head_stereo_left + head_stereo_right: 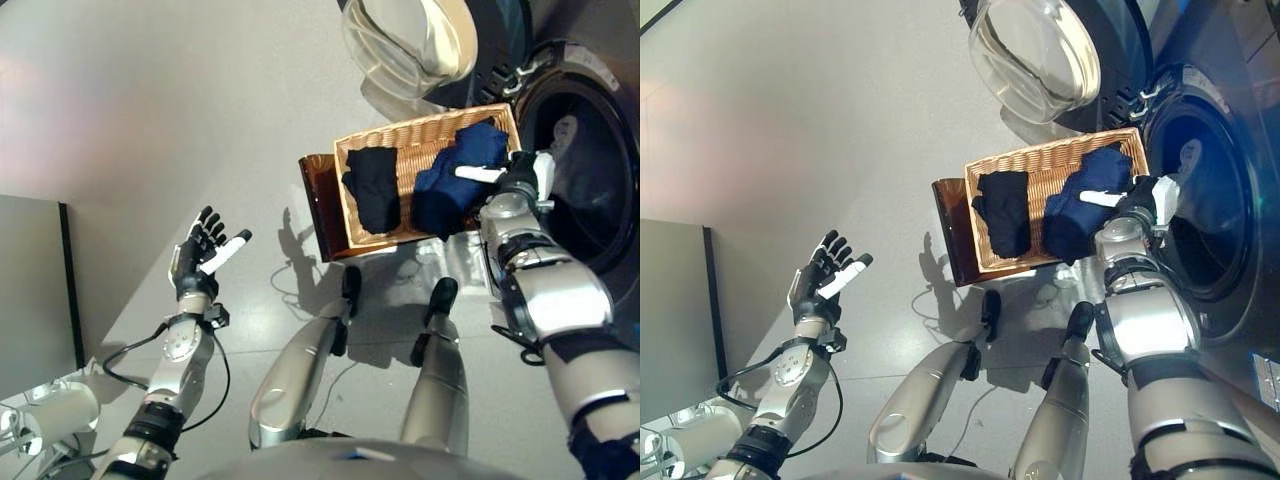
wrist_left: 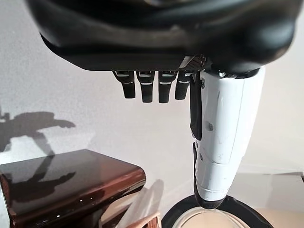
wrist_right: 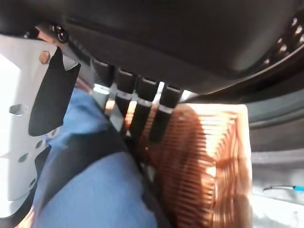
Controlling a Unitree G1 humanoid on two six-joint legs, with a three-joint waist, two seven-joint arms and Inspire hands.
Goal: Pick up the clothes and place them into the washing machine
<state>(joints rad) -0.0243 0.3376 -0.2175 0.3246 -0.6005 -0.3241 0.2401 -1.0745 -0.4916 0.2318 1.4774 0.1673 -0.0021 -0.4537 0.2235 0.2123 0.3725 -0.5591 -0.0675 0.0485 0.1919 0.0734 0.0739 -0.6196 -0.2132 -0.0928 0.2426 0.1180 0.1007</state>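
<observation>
A shallow wicker basket rests on a dark brown box beside the washing machine's open drum. In it lie a black garment on the left and a navy blue garment on the right. My right hand is at the basket's right end, over the navy garment. In the right wrist view its fingers reach straight down between the blue cloth and the wicker wall, with the thumb spread on the cloth's other side. My left hand is open and empty, raised over the floor far to the left.
The machine's round glass door hangs open just behind the basket. A grey panel stands at the left edge. Grey floor lies between my left hand and the box. The box's glossy top also shows in the left wrist view.
</observation>
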